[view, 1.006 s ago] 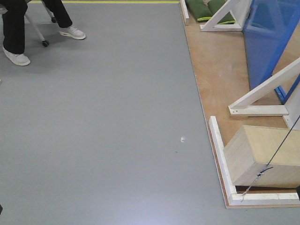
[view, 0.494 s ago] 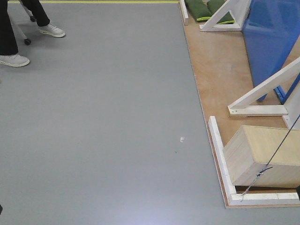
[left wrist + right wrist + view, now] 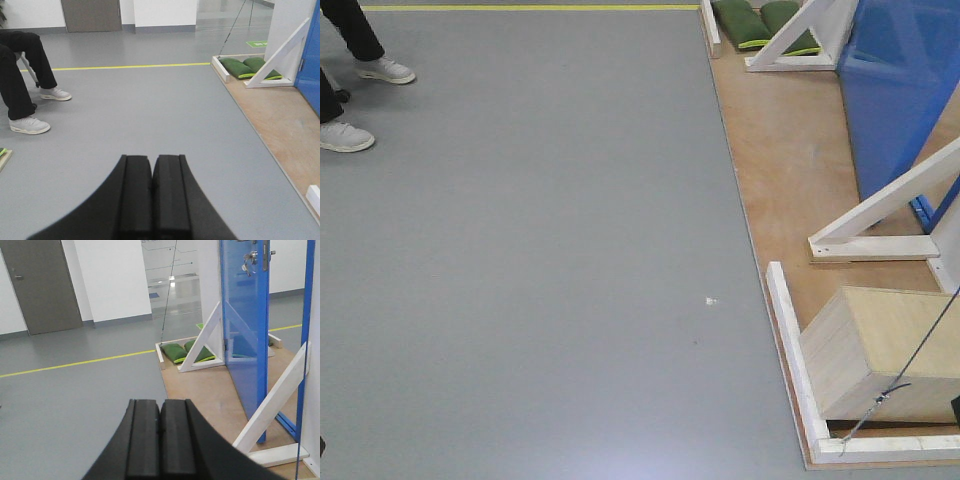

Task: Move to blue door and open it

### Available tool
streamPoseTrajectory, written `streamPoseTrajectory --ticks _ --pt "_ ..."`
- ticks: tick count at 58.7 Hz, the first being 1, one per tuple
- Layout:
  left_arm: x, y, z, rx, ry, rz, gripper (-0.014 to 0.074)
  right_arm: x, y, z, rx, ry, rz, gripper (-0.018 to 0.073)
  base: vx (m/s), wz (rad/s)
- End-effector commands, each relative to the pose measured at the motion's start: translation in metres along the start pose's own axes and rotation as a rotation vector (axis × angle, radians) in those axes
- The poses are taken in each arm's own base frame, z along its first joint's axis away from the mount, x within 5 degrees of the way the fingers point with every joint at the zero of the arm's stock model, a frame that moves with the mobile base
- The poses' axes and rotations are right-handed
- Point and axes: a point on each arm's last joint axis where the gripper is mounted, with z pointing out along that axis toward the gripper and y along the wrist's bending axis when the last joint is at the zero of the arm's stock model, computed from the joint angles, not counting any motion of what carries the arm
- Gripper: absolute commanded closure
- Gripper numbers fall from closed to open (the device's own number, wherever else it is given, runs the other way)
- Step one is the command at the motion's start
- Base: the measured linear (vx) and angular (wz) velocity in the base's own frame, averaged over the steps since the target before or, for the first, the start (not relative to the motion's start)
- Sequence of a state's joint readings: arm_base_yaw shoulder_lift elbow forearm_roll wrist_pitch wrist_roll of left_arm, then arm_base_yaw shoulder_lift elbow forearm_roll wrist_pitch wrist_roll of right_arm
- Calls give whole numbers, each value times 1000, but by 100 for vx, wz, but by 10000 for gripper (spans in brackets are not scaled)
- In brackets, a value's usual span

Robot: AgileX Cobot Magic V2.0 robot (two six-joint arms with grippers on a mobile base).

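Half a second on, the front camera's picture has slid. The pale wooden box [image 3: 880, 350] sits lower in the frame, and more of the yellow floor line [image 3: 520, 8] shows along the top edge. The seated person's white shoes [image 3: 382, 70] have drifted further toward the left edge.

Counted across the views, there are two shoes and two green bags [image 3: 760, 20] lying side by side at the far end of the plywood platform [image 3: 790, 150]. The front view also holds two white triangular braces [image 3: 880, 215], one box and one thin dark cable [image 3: 910, 370] running down across it.

The blue door [image 3: 245, 315] stands upright on the platform, right of the grey floor [image 3: 540, 250] and ahead of the robot, between the braces. Its panel is tall, flat, glossy and bright blue, mirroring a brace. Silver hardware [image 3: 250, 262] clusters near the panel's top in the right wrist view, too small to tell part from part.

The left gripper [image 3: 151, 195] has its black jaws pressed together with nothing between them. The right gripper [image 3: 159, 440] is likewise closed and empty.
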State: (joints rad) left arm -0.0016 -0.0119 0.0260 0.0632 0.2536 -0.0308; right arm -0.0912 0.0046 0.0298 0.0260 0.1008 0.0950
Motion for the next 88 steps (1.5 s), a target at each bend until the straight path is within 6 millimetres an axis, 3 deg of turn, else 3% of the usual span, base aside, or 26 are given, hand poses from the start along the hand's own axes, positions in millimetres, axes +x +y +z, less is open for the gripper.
streamPoseTrajectory --ticks 1,35,88 --pt "-16 0 -4 9 -115 -7 524 -6 0 1 0 -75 -5 547 19 0" --pt "-16 0 -4 9 -115 -7 524 -6 0 1 0 -75 -5 547 26 -13" --pt "-16 0 -4 9 -115 -7 524 -6 0 1 0 -75 -5 547 40 15"
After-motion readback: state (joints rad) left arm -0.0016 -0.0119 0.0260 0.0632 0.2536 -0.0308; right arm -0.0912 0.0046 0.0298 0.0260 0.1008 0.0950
